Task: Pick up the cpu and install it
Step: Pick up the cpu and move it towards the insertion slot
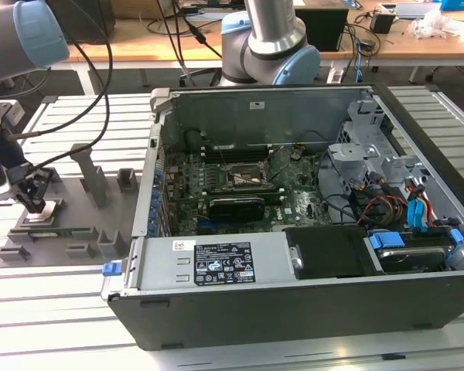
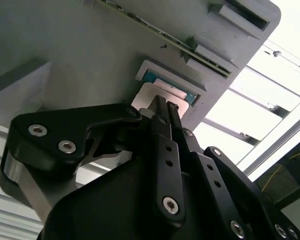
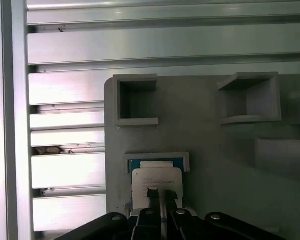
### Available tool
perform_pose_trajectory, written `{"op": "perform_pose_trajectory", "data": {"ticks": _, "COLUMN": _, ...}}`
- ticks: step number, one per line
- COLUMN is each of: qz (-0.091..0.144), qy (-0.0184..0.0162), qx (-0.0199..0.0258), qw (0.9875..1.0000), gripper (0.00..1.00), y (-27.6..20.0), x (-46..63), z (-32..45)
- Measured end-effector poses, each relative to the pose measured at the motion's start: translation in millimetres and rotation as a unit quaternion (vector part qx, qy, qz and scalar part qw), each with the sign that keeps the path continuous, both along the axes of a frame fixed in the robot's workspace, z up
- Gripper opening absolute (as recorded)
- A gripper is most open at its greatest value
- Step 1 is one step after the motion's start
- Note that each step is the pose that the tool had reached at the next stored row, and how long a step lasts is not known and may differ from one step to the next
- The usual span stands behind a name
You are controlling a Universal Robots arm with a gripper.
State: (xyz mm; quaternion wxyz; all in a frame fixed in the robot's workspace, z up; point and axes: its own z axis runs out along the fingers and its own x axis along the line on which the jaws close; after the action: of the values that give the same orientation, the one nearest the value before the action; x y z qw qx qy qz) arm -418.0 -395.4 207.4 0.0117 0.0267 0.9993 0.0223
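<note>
The gripper (image 2: 165,106) shows in the second wrist view with its jaws pinched together and empty, the tips straight above the cpu (image 2: 146,96). Whether they touch it is unclear. In the first wrist view the cpu (image 3: 156,179) lies flat in a pocket near the fixture (image 3: 205,145) edge. In the exterior view both are well apart from the case (image 1: 294,270).

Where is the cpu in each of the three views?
Exterior view: the cpu sits on the grey fixture at the exterior view's left, under the tool.
Second wrist view: the cpu lies in the fixture's recess, at the tool's tip.
First wrist view: the cpu lies in the same recess, at the tool's tip.
Shared landmark: the grey fixture.
</note>
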Motion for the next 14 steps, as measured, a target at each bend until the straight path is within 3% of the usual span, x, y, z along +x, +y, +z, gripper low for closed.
{"op": "perform_pose_trajectory", "data": {"ticks": 3, "qz": 0.001, "qy": 0.0000, "qx": 0.0000, "qw": 1.0000, "gripper": 0.29, "y": 0.0, "x": 0.0, "z": 0.0}}
{"op": "perform_pose_trajectory", "data": {"ticks": 4, "qz": 0.001, "qy": 0.0000, "qx": 0.0000, "qw": 1.0000, "gripper": 0.42, "y": 0.0, "x": 0.0, "z": 0.0}}
{"op": "perform_pose_trajectory", "data": {"ticks": 6, "qz": 0.002, "qy": 0.0000, "qx": 0.0000, "qw": 1.0000, "gripper": 0.54, "y": 0.0, "x": 0.0, "z": 0.0}}
{"op": "perform_pose_trajectory", "data": {"ticks": 8, "qz": 0.002, "qy": 0.0000, "qx": 0.0000, "qw": 1.0000, "gripper": 0.54, "y": 0.0, "x": 0.0, "z": 0.0}}
{"op": "perform_pose_trajectory", "data": {"ticks": 11, "qz": 0.003, "qy": 0.0000, "qx": 0.0000, "qw": 1.0000, "gripper": 0.72, "y": 0.0, "x": 0.0, "z": 0.0}}
{"op": "perform_pose_trajectory", "data": {"ticks": 14, "qz": 0.004, "qy": 0.0000, "qx": 0.0000, "qw": 1.0000, "gripper": 0.72, "y": 0.0, "x": 0.0, "z": 0.0}}
